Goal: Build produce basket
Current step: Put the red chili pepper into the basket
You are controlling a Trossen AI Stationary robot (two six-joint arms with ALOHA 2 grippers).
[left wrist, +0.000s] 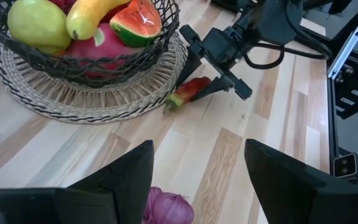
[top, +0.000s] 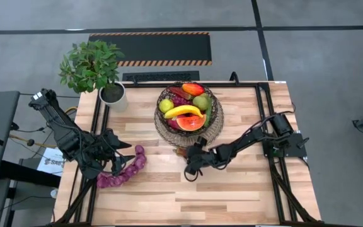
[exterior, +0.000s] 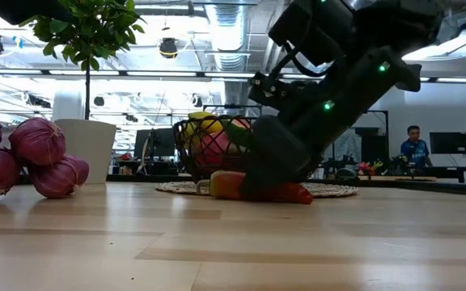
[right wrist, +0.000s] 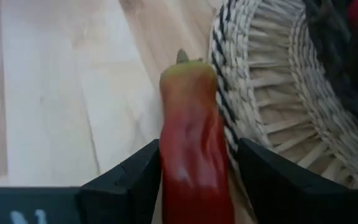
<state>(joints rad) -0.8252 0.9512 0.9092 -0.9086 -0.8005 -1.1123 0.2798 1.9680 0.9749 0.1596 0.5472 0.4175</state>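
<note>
The dark wire basket (top: pixel 159 120) on its tan wicker base (right wrist: pixel 278 81) stands at the table's far middle. It holds a banana, a watermelon slice, green fruit and red pieces. A red pepper (top: pixel 181 151) lies on the table against the near edge of the base. My right gripper (top: pixel 192 157) is down at it and shut on it. The long purple string (top: pixel 123 171) lies curled on the table's left part. My left gripper (left wrist: pixel 197 168) hovers open well above the string's far end (left wrist: pixel 166 208), apart from it. My right gripper pinches the red pepper (right wrist: pixel 191 143) between its two fingers (right wrist: pixel 135 180), which lie along its sides at the red end. The green stem end (left wrist: pixel 174 101) points away past the fingertips. It comes in low, slanting down from the table's right. The pepper lies on the table beside the wicker base.
A leafy plant in a white pot (top: pixel 112 94) stands at the far left, close to the basket. Black frame rails (top: pixel 263 120) run along the table's left and right sides. The near edge of the wooden table (top: pixel 200 202) is bare board. A person (exterior: pixel 413 145) shows far behind.
</note>
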